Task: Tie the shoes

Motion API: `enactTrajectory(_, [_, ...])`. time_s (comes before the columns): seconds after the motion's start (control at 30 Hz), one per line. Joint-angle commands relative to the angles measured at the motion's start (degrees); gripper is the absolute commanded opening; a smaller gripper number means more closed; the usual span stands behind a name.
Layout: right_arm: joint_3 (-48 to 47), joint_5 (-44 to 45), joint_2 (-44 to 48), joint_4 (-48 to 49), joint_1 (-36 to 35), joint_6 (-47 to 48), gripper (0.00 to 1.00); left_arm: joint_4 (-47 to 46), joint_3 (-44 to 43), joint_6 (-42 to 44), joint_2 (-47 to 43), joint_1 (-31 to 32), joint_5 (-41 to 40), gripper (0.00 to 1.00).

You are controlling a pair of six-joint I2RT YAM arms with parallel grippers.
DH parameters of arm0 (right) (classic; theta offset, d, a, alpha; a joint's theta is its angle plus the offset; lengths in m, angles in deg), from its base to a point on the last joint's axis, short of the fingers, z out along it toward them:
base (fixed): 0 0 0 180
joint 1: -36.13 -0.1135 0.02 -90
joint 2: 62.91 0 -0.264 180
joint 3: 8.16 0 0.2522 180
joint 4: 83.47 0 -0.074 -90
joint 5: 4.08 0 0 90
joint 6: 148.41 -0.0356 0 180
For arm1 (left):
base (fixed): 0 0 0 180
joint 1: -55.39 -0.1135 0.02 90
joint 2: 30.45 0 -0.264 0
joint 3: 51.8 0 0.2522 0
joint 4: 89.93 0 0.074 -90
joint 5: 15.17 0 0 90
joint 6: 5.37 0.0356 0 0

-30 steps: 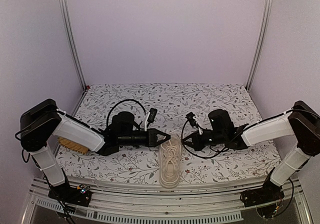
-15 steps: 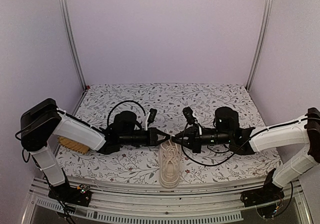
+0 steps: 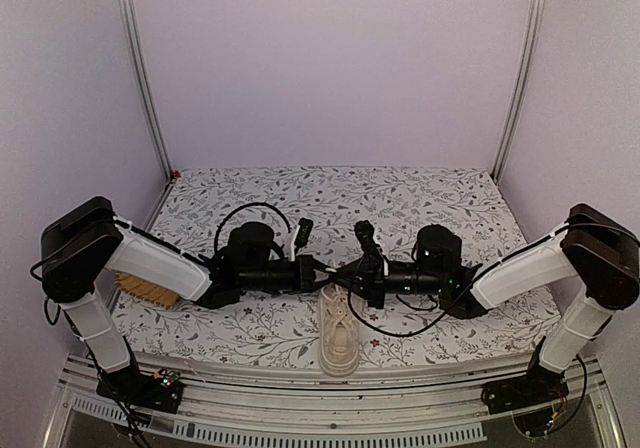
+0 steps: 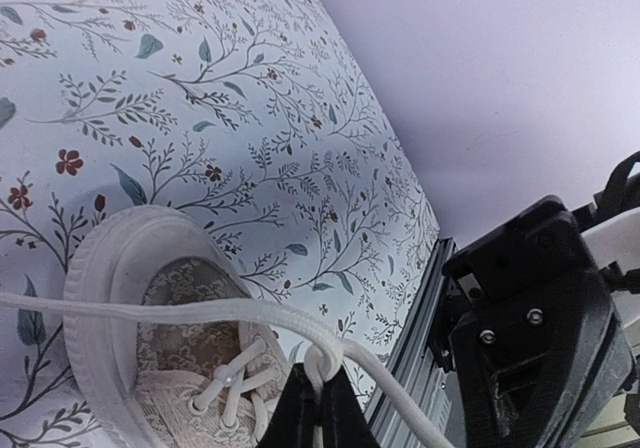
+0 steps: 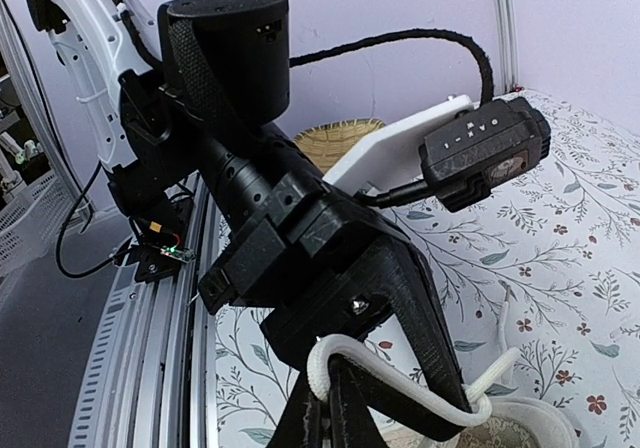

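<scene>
The cream sneaker (image 3: 340, 330) lies at the table's near edge, toe toward the back; its toe shows in the left wrist view (image 4: 110, 298). My left gripper (image 3: 332, 275) and right gripper (image 3: 347, 277) meet tip to tip just above the shoe's far end. In the left wrist view my left gripper (image 4: 320, 396) is shut on a loop of pale lace (image 4: 200, 313), with strands running off left and right. In the right wrist view my right gripper (image 5: 328, 386) is shut on a bend of lace (image 5: 400, 353) that crosses the left gripper's finger (image 5: 420, 318).
A yellow woven mat (image 3: 148, 291) lies under the left forearm, also seen in the right wrist view (image 5: 335, 138). The metal rail (image 3: 330, 408) runs along the front edge. Cables loop over both wrists. The floral cloth (image 3: 340, 193) stretches behind.
My right gripper has moved left, from about a hand's width apart to touching tips with the left gripper above the shoe. The left gripper has barely moved.
</scene>
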Motion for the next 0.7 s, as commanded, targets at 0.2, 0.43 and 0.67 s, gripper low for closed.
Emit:
enactTrajectory(0.2, [1.4,4.94,-6.8,9.33,-0.39,1.4,0.02,1.5,-0.87,0.05,-1.5,-0.29,-0.15,0.0])
enactTrajectory(0.43, [4.74,8.34,-7.79,7.44,-0.44,1.67,0.02,2.15,-0.78,0.21,-2.23,-0.31,-0.89,0.0])
enactTrajectory(0.67, [2.16,8.28,-9.55,0.73,-1.19,2.59,0.02,2.4,-1.14,0.46,-2.39,-0.31,-0.69,0.0])
